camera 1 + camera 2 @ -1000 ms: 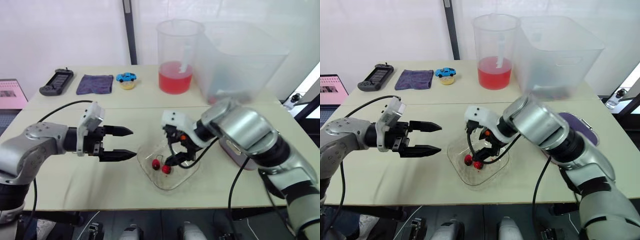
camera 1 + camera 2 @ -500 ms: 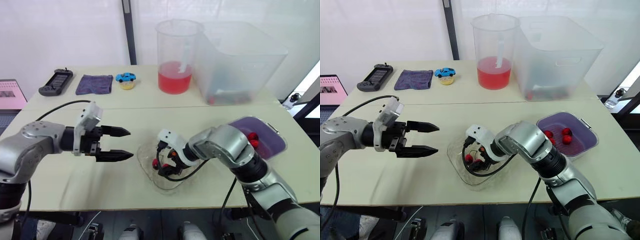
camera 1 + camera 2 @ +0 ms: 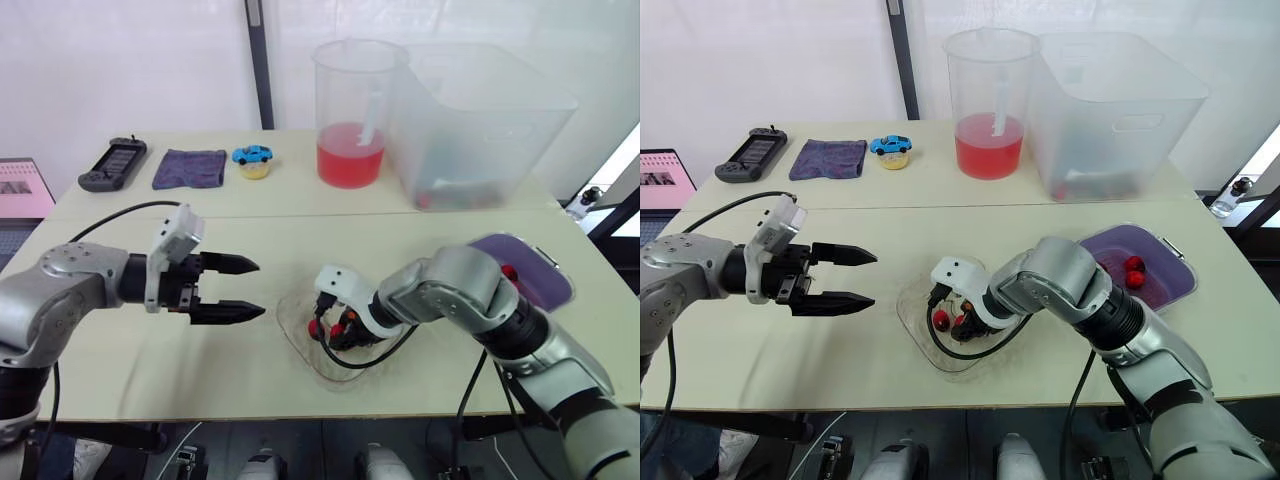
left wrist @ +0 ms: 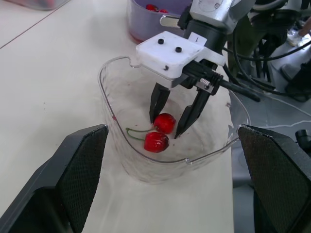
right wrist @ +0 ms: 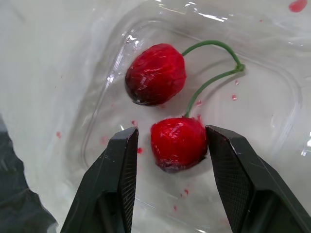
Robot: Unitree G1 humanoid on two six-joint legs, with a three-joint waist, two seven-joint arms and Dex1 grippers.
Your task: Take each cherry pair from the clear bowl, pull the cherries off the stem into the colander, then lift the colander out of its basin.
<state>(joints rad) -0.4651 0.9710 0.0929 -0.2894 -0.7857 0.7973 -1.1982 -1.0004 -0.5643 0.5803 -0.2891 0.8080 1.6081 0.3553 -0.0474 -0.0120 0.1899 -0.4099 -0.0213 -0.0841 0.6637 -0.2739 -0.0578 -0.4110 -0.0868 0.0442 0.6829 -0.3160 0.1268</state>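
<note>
Now the pick-up step: the right pincer [image 4: 165, 127] sits down in the bowl [image 4: 104, 82], released, straddling one cherry [image 5: 177, 143] of the pair [image 5: 155, 74]. The left pincer [image 3: 256, 289] hangs released beside the bowl. Next, clench and lift.

Red cherry pair [image 5: 172, 116], green stem [image 5: 214, 63]

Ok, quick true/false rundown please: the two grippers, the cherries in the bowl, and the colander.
1. The right gripper is down in the clear bowl, open, straddling one cherry. True.
2. Both cherries in the bowl hang on one stem. True.
3. The left gripper grips the bowl's rim. False: it is open, holds nothing and hovers apart from the bowl.
4. The colander holds no fruit. False: red cherries lie in it.
</note>
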